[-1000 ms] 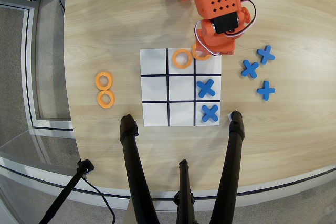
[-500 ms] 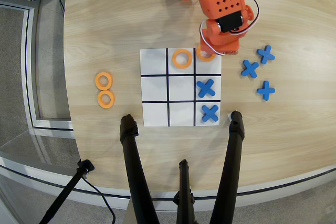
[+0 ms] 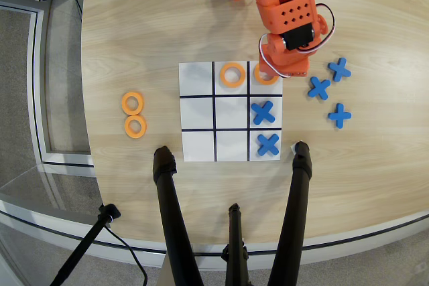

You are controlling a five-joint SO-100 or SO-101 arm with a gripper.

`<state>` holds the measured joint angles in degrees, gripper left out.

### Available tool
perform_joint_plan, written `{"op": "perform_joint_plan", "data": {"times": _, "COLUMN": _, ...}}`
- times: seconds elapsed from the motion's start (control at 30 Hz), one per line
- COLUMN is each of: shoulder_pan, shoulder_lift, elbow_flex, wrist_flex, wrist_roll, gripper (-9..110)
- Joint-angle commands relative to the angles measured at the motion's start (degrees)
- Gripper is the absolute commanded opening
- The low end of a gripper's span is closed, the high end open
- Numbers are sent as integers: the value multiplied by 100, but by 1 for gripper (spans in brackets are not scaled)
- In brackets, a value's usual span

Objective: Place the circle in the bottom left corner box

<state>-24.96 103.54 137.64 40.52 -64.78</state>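
Overhead view, listed from the near edge outward: three dark tripod legs (image 3: 171, 226) cross the table's (image 3: 134, 25) front rim, likely carrying the camera. Paper grid (image 3: 230, 112): near row holds a blue cross (image 3: 267, 144) in its right cell; middle row holds another cross (image 3: 263, 112) on the right; far row holds an orange ring (image 3: 232, 74) in the middle cell. The circle (image 3: 265, 76) lies in the far right cell, partly hidden beneath the gripper (image 3: 276, 74); the orange arm hides the jaws, which are shut, but whether they clasp the ring cannot be told. Spare rings (image 3: 133, 114) lie left of the grid, spare crosses (image 3: 328, 90) right, apparently as supply
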Motion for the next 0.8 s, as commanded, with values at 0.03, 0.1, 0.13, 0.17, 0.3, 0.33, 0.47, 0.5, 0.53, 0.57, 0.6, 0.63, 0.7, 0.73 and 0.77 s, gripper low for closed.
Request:
{"op": "perform_joint_plan", "data": {"times": 0.03, "shoulder_pan": 79, "shoulder_lift": -149, "elbow_flex": -123, "wrist_flex": 0, "wrist_roll": -18, "gripper": 0}}
{"op": "perform_joint_plan", "data": {"times": 0.1, "shoulder_pan": 88, "shoulder_lift": -176, "elbow_flex": -149, "wrist_flex": 9, "wrist_roll": -18, "gripper": 0}}
{"op": "perform_joint_plan", "data": {"times": 0.13, "shoulder_pan": 97, "shoulder_lift": -185, "elbow_flex": -158, "wrist_flex": -9, "wrist_roll": -18, "gripper": 0}}
{"op": "perform_joint_plan", "data": {"times": 0.17, "shoulder_pan": 114, "shoulder_lift": -211, "elbow_flex": -176, "wrist_flex": -26, "wrist_roll": -35, "gripper": 0}}
{"op": "perform_joint_plan", "data": {"times": 0.3, "shoulder_pan": 176, "shoulder_lift": -229, "elbow_flex": -202, "wrist_flex": -53, "wrist_roll": -62, "gripper": 0}}
{"op": "perform_joint_plan", "data": {"times": 0.33, "shoulder_pan": 193, "shoulder_lift": -237, "elbow_flex": -202, "wrist_flex": -62, "wrist_roll": -62, "gripper": 0}}
{"op": "perform_joint_plan", "data": {"times": 0.47, "shoulder_pan": 211, "shoulder_lift": -246, "elbow_flex": -220, "wrist_flex": -62, "wrist_roll": -62, "gripper": 1}}
{"op": "perform_joint_plan", "data": {"times": 0.5, "shoulder_pan": 211, "shoulder_lift": -246, "elbow_flex": -220, "wrist_flex": -62, "wrist_roll": -62, "gripper": 2}}
{"op": "perform_joint_plan", "data": {"times": 0.53, "shoulder_pan": 211, "shoulder_lift": -237, "elbow_flex": -220, "wrist_flex": -62, "wrist_roll": -62, "gripper": 4}}
{"op": "perform_joint_plan", "data": {"times": 0.57, "shoulder_pan": 220, "shoulder_lift": -220, "elbow_flex": -202, "wrist_flex": -62, "wrist_roll": -62, "gripper": 5}}
{"op": "perform_joint_plan", "data": {"times": 0.6, "shoulder_pan": 220, "shoulder_lift": -193, "elbow_flex": -193, "wrist_flex": -62, "wrist_roll": -70, "gripper": 6}}
{"op": "perform_joint_plan", "data": {"times": 0.63, "shoulder_pan": 220, "shoulder_lift": -167, "elbow_flex": -193, "wrist_flex": -53, "wrist_roll": -70, "gripper": 9}}
{"op": "perform_joint_plan", "data": {"times": 0.7, "shoulder_pan": 220, "shoulder_lift": -70, "elbow_flex": -229, "wrist_flex": 70, "wrist_roll": -70, "gripper": 11}}
{"op": "perform_joint_plan", "data": {"times": 0.73, "shoulder_pan": 220, "shoulder_lift": 18, "elbow_flex": -255, "wrist_flex": 132, "wrist_roll": -70, "gripper": 13}}
{"op": "perform_joint_plan", "data": {"times": 0.77, "shoulder_pan": 220, "shoulder_lift": 114, "elbow_flex": -290, "wrist_flex": 193, "wrist_roll": -70, "gripper": 13}}
